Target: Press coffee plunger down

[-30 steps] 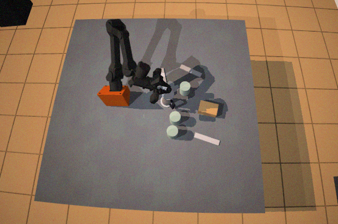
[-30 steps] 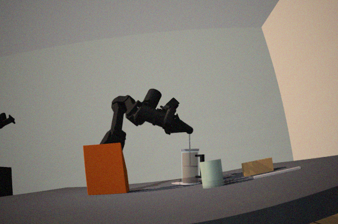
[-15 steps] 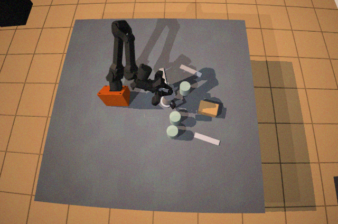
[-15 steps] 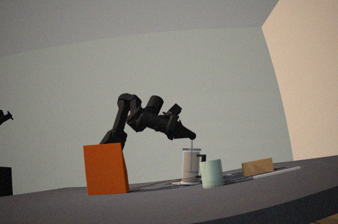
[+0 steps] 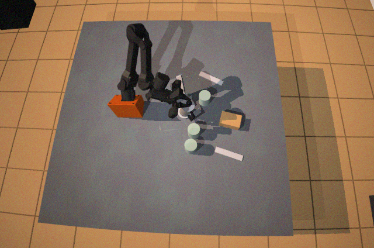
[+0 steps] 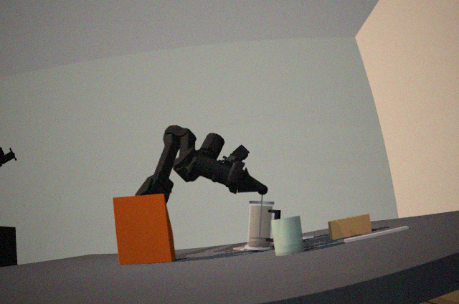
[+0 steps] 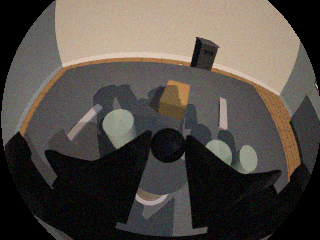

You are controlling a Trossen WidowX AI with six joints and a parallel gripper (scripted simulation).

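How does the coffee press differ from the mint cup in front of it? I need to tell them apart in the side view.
The coffee press is see-through with tan fill; the mint cup is opaque pale green. The press stands taller and narrower, the cup shorter and wider. The press has a dark handle and a thin rod rising to the tool, which grips its knob; nothing touches the cup. The cup stands upright on the table; the press leans to the right.

In the top view the arm's base block sits on the table, left of the other things. The coffee press stands tilted just right of it, under the fingers, which grip the plunger knob above its lid. One cup stands behind and right of the press, two cups in front. A box lies further right, a flat bar beside the nearest cup.
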